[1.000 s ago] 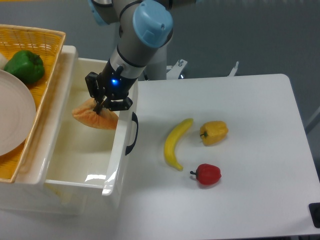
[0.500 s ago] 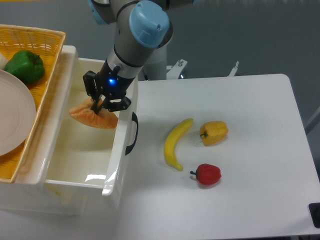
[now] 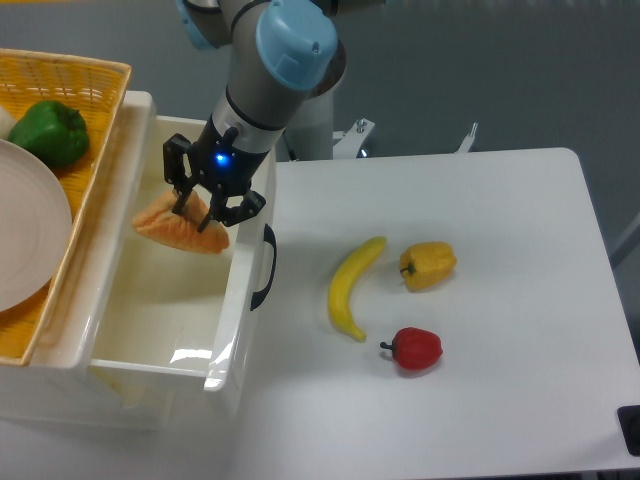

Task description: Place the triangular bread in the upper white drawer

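1. Grey floor lies behind a white worktop (image 3: 480, 260), and the upper white drawer (image 3: 236, 330) stands pulled open at the worktop's left edge, its black handle facing the worktop.
2. My gripper (image 3: 200, 208) hangs over the open drawer, inside its right wall, near the back end.
3. My fingers are opening on the triangular bread (image 3: 180, 228); I gripped it from above at its upper right part.
4. The bread hangs just under my fingers, its long axis running roughly left to right across the drawer and tilted a little, the paler side low.
5. It looks to be inside the drawer's outline but not resting on the floor; I cannot tell the gap below it.
6. What the next move turns on, as I judge it: the drawer floor lies straight below the bread, so I need only finish letting go, with no sideways travel.
7. The right wall is close beside my fingers, so I would keep off it while opening.
8. Out on the worktop lie a banana (image 3: 353, 288), a yellow pepper (image 3: 428, 265) and a red pepper (image 3: 415, 348), all well apart from me.
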Controlling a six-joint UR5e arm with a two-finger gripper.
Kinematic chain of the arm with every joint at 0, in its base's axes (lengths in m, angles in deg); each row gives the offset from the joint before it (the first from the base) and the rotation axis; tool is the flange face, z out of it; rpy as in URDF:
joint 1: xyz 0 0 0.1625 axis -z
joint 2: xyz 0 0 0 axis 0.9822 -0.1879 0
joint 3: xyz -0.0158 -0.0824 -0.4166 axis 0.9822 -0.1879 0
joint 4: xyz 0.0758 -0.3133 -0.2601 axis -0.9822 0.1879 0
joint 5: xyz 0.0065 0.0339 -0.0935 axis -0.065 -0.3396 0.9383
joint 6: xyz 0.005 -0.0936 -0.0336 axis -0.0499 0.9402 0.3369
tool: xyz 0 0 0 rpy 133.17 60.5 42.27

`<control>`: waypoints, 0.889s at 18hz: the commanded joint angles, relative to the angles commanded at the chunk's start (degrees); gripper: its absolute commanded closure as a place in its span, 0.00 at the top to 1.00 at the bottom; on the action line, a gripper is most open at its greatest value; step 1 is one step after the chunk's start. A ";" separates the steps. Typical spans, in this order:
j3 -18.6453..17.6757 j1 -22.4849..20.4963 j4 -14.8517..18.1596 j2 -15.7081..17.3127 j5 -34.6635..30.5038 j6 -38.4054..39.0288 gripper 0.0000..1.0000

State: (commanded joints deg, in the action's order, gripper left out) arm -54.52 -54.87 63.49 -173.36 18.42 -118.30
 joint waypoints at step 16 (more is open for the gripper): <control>0.97 -1.66 0.17 2.02 0.00 0.00 0.46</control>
State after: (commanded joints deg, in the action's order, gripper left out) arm -53.56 -56.53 63.67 -171.34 18.42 -118.30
